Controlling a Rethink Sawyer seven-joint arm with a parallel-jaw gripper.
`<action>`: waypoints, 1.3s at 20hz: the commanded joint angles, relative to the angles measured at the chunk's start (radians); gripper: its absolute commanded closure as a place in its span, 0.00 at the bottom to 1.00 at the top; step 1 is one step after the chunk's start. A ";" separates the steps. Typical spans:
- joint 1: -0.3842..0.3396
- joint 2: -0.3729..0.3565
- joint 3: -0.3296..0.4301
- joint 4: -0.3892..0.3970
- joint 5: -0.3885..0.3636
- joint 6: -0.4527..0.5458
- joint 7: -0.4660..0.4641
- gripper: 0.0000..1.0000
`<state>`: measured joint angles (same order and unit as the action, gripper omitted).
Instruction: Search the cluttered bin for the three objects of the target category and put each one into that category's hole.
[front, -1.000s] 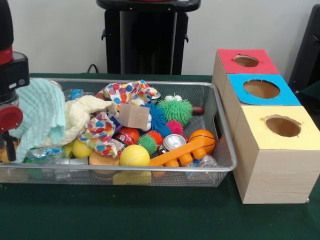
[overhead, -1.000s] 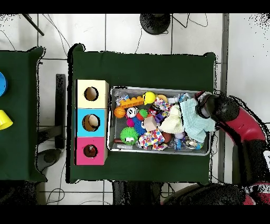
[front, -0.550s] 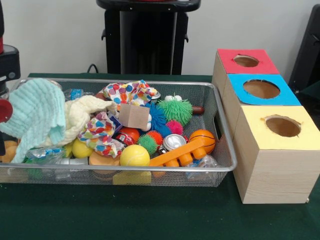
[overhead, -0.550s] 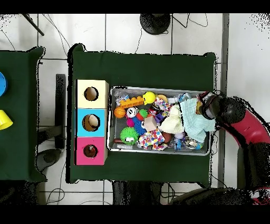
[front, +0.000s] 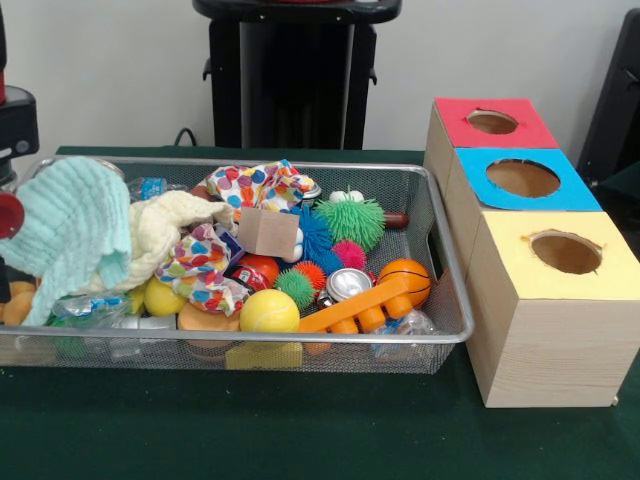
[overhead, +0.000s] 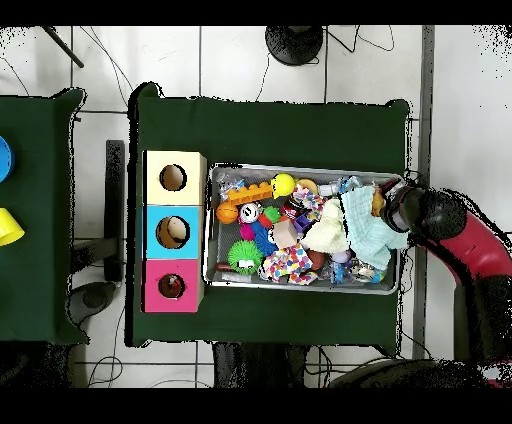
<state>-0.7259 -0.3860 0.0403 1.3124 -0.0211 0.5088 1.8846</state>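
Here, from my remote station, the wire-mesh bin (front: 448, 262) sits on the green table (front: 300, 430), packed with clutter. The gripper (front: 8, 215) shows only at the left edge of the front view, its red-and-black body against the mint-green cloth (front: 75, 230) at that end of the bin; the overhead view places the arm (overhead: 462, 240) over the same end. I cannot tell whether the claw is spread or pressed together, as its tips are hidden behind the cloth and the frame edge.

A pale yellow cloth (front: 170, 225) lies just beside the mint one, and a polka-dot cloth (front: 250, 188) drapes across the middle, with a small wooden block (front: 267, 232) resting on it. Near the front wall I see a yellow ball (front: 269, 311), an orange toy (front: 358, 305) and a small basketball (front: 405, 279). A green spiky ball (front: 351, 222) sits toward the back.

Beside the bin's other end stand three wooden boxes, touching in a row, each with a round hole: the yellow-topped box (front: 552, 300) nearest the camera, the blue-topped box (front: 520, 180) between, the red-topped box (front: 490, 122) farthest back.
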 joint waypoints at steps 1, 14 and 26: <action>-0.002 0.007 0.069 0.088 -0.069 -0.048 -0.009 0.00; -0.010 0.004 0.078 0.102 -0.084 -0.047 0.006 0.00; -0.022 0.031 0.089 0.104 -0.104 -0.097 -0.014 0.00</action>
<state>-0.7332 -0.3899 0.0419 1.3453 -0.0620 0.4618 1.8846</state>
